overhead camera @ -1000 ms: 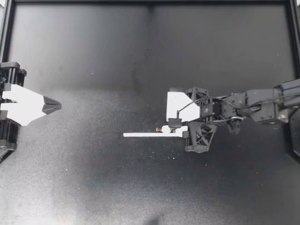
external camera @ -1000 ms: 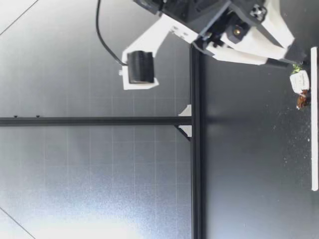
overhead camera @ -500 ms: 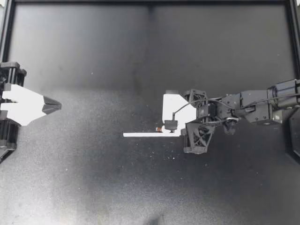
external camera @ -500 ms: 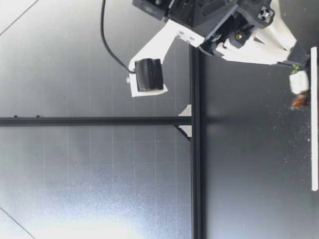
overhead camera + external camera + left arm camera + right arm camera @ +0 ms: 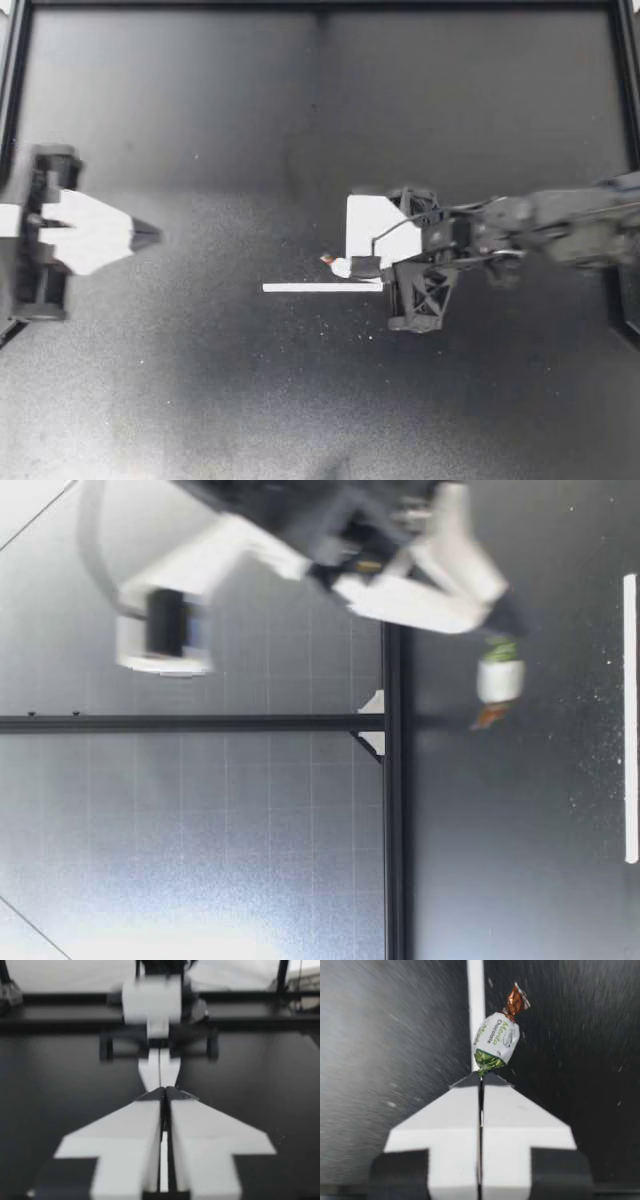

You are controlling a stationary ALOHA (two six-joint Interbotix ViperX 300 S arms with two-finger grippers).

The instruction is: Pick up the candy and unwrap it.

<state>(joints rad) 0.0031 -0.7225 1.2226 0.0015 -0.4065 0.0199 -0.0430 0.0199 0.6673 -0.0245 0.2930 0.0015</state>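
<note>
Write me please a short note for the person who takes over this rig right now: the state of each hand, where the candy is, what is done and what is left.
Right hand: shut on the candy, pinching only its green twisted end; the brown twist points away from the fingertips.
Left hand: shut, nothing in it, at its own side of the table, far from the candy.
Candy: in the air above the table, near the end of the white strip, not touching either.
Done: the pick-up.
Left: the unwrapping; the wrapper looks fully closed. Probably the left hand must open, come over and take the brown twist.
</note>
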